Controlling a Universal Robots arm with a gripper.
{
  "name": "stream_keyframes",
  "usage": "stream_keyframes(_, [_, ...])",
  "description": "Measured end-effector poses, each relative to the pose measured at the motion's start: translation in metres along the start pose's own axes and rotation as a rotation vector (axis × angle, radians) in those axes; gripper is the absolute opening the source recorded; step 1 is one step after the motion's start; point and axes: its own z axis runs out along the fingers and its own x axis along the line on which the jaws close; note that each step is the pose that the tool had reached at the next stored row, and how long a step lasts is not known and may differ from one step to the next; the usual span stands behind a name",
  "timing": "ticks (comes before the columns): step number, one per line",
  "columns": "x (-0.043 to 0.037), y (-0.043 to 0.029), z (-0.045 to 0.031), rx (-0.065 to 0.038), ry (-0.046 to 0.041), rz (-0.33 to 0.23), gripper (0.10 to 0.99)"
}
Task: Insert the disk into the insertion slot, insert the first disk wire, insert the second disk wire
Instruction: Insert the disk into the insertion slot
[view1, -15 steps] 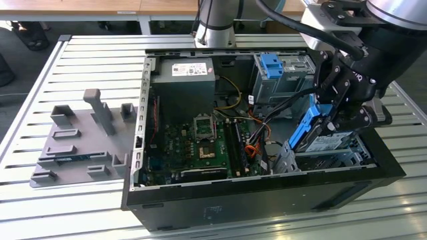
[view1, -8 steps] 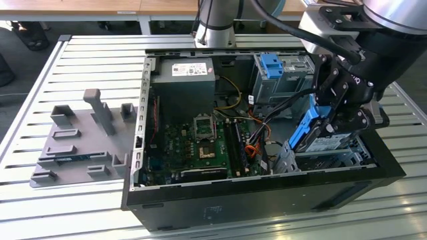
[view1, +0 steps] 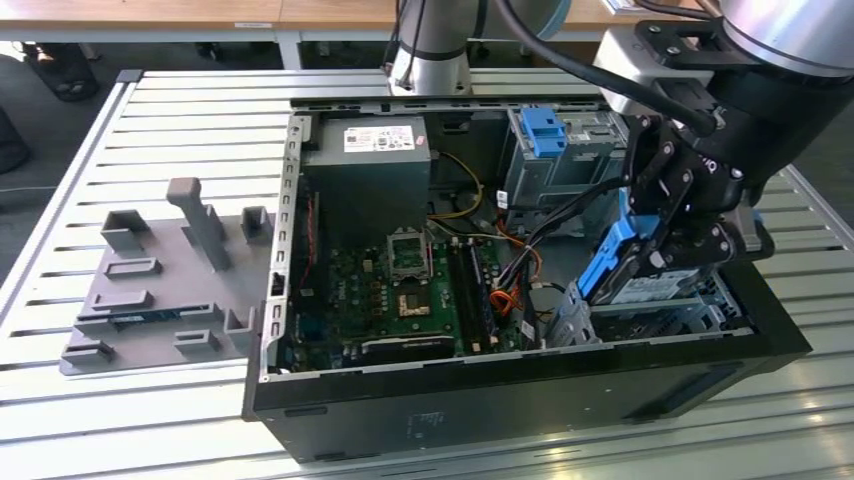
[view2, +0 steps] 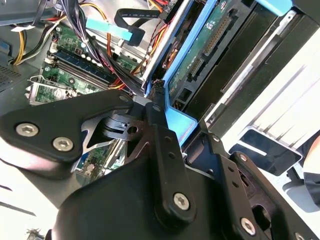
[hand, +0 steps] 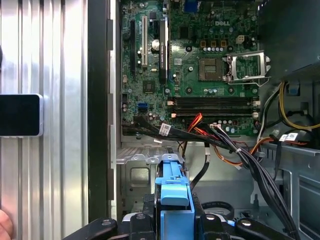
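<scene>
At the exterior view's left, a grey fixture plate (view1: 147, 300) with upright plastic blocks lies on the slatted metal table (view1: 174, 110). Just to its right stands the open computer case (view1: 534, 400). Inside it I see the power supply (view1: 367, 165) toward the upper left and the green motherboard (view1: 400, 290) below it. Further right, a tangle of orange and black cables (view1: 514, 270) runs across the middle. Above them is the taller bay with its blue tab (view1: 541, 130).

At the right of the frame the gripper (view1: 663, 262) has the disk (view1: 621, 262) clamped. The disk is tilted steeply, its lower end down at the insertion slot (view1: 674, 320) in the case's lower right corner; I cannot tell whether they touch.

In the second wrist view the fingers (view2: 162, 145) are closed tight on the blue caddy edge of the disk (view2: 210, 45), whose circuit-board side faces the camera. In the first wrist view the disk (hand: 172, 195) sits edge-on in the gripper (hand: 172, 222), with the motherboard (hand: 195, 65) beyond.
</scene>
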Motion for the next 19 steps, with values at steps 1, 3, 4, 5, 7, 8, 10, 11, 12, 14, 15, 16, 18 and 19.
stream_keyframes(1, [0.0000,0.0000,0.0005,0.000,0.0000,0.000,0.365])
stream_keyframes(3, [0.0000,0.0000,0.0014,0.000,0.0000,0.000,0.365])
stream_keyframes(4, [0.0000,0.0000,0.0018,0.000,0.0000,0.000,0.365])
stream_keyframes(5, [0.0000,0.0000,0.0021,0.000,0.0000,0.000,0.365])
stream_keyframes(7, [0.0000,0.0000,0.0030,0.000,0.0000,0.000,0.365])
stream_keyframes(8, [0.0000,0.0000,0.0034,0.000,0.0000,0.000,0.365])
stream_keyframes(10, [0.0000,0.0000,0.0042,0.000,0.0000,0.000,0.365])
stream_keyframes(11, [0.0001,0.0000,0.0047,0.000,0.0000,0.000,0.365])
stream_keyframes(12, [0.0001,-0.0001,0.0052,0.000,0.0000,0.000,0.365])
stream_keyframes(14, [0.0001,0.0000,0.0062,0.000,0.0000,0.000,0.365])
stream_keyframes(15, [0.0000,-0.0001,0.0067,0.000,0.0000,0.000,0.365])
stream_keyframes(16, [0.0001,-0.0001,0.0071,0.000,0.0000,0.000,0.365])
stream_keyframes(18, [0.0001,-0.0001,0.0081,0.000,0.0000,0.000,0.365])
stream_keyframes(19, [0.0001,-0.0001,0.0086,0.000,0.0001,0.000,0.365])
